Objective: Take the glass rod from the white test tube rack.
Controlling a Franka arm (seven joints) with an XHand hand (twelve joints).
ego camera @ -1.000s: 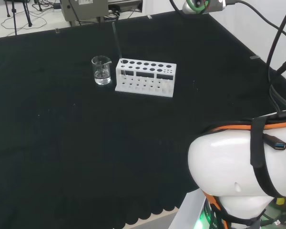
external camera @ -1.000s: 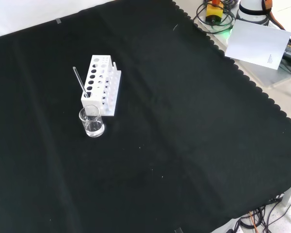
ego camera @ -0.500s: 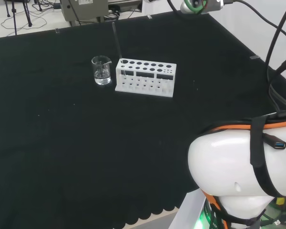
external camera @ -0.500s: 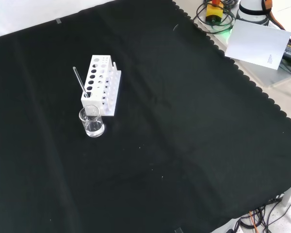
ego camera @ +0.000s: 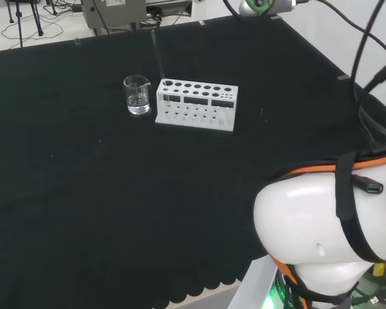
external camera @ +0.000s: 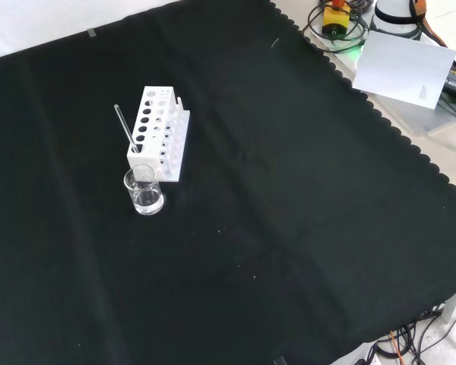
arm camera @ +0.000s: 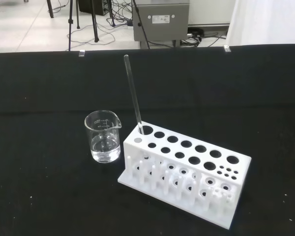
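The glass rod leans in the white test tube rack's corner hole nearest the beaker. Approach stage, I judge; next comes reaching it. The hand's state cannot be told.

Glass rod tilted in white rack

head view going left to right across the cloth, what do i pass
beaker → glass rod → white test tube rack → the arm's own white link
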